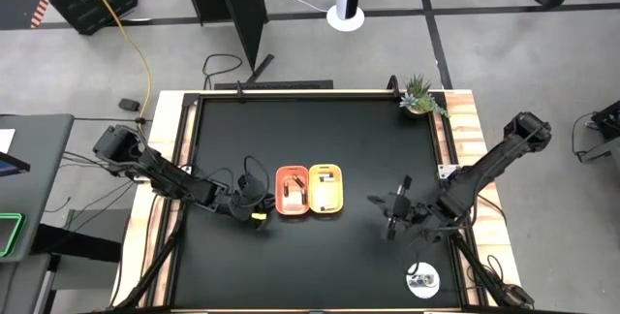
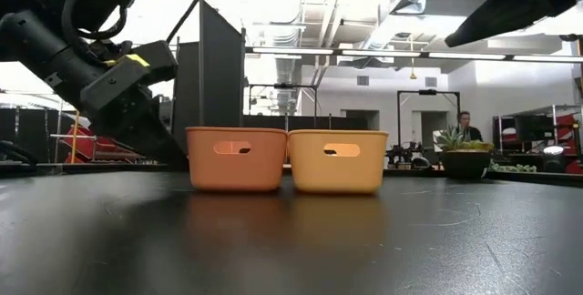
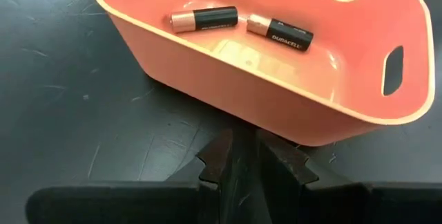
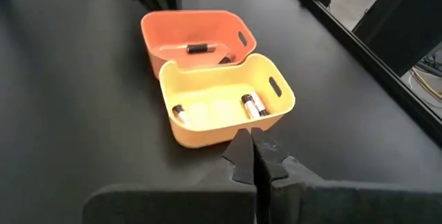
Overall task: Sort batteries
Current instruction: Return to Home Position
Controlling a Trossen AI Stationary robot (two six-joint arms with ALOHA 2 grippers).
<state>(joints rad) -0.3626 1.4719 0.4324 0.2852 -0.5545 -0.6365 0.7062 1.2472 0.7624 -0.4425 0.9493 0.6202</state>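
Observation:
An orange tray [image 1: 292, 190] and a yellow tray [image 1: 325, 189] stand side by side at mid-table. In the left wrist view the orange tray [image 3: 276, 79] holds two black batteries with copper ends [image 3: 204, 19] [image 3: 280, 32]. In the right wrist view the yellow tray [image 4: 224, 99] holds one battery [image 4: 178, 113] on one side and a pair [image 4: 250, 105] on the other. My left gripper [image 1: 260, 207] [image 3: 242, 158] is shut, just left of the orange tray, touching nothing that I can see. My right gripper [image 1: 389, 209] [image 4: 253, 144] is shut, a short way right of the yellow tray.
A round silvery-white disc [image 1: 422, 280] lies near the table's near right corner, in front of my right arm. A small potted plant [image 1: 419, 96] stands at the far right corner. The black tabletop [image 1: 310, 140] beyond the trays is bare.

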